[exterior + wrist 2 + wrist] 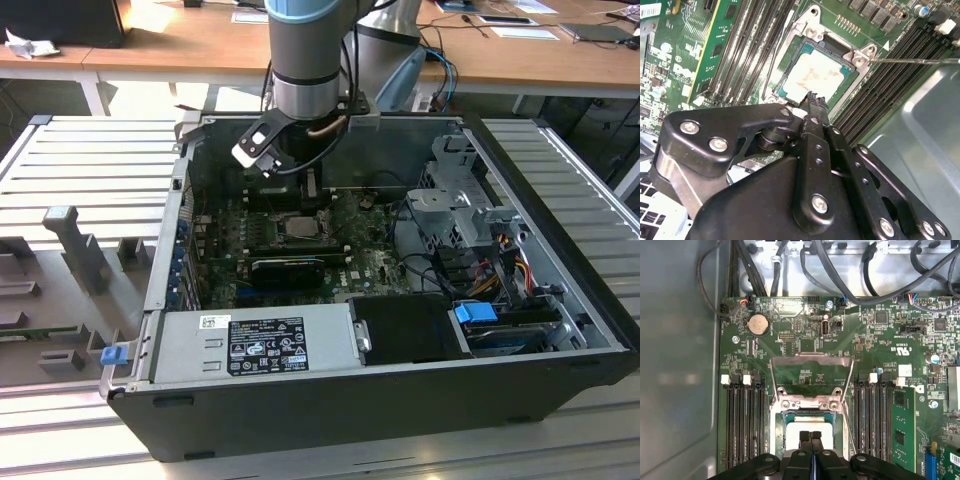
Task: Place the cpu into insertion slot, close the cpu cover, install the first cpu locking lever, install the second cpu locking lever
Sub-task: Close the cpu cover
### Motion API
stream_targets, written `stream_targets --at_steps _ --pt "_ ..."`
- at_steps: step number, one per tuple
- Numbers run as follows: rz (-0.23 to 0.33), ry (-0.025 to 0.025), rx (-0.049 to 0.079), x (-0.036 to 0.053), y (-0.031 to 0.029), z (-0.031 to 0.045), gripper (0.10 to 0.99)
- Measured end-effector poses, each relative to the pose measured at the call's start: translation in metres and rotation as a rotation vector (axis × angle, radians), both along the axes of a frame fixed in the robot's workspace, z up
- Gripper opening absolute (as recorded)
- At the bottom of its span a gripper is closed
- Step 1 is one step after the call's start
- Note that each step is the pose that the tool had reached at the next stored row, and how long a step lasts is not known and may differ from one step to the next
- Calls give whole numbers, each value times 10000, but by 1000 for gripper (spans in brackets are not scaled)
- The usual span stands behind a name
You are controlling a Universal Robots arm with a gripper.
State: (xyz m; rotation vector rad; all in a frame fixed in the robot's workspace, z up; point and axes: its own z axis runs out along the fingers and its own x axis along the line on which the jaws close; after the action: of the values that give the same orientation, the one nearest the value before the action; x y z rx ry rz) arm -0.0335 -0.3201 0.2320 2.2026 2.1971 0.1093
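The cpu is matt pale metal, the cpu cover shiny bare metal.

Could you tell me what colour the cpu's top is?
The cpu is pale silver-beige, best seen in the second wrist view.

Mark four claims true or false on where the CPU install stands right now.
1. The cpu sits in the slot. True.
2. The cover is shut over the cpu. False: it stands open, tilted up off the slot.
3. The pincer is shut, its tips just above the cpu. True.
4. The pincer hangs over the power supply. False: it is over the slot.
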Motion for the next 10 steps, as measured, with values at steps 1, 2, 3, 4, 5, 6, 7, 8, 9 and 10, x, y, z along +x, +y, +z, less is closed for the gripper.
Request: stream_targets --at_steps 1,2,3,4,5,6,7,8,9,10 --pt "-1 6 -2 12 0 12 106" --pt "-1 6 -1 12 0 45 106" --pt "-2 6 -1 12 0 68 106" --pt "-1 6 -1 12 1 101 106" --pt "-1 6 0 12 1 121 106" --pt "-1 6 0 12 1 135 106" --pt "-1 6 0 12 1 141 106" --pt "-1 5 0 12 1 145 106" --pt "-1 6 0 12 1 148 106" --pt "-1 5 1 12 1 152 106"
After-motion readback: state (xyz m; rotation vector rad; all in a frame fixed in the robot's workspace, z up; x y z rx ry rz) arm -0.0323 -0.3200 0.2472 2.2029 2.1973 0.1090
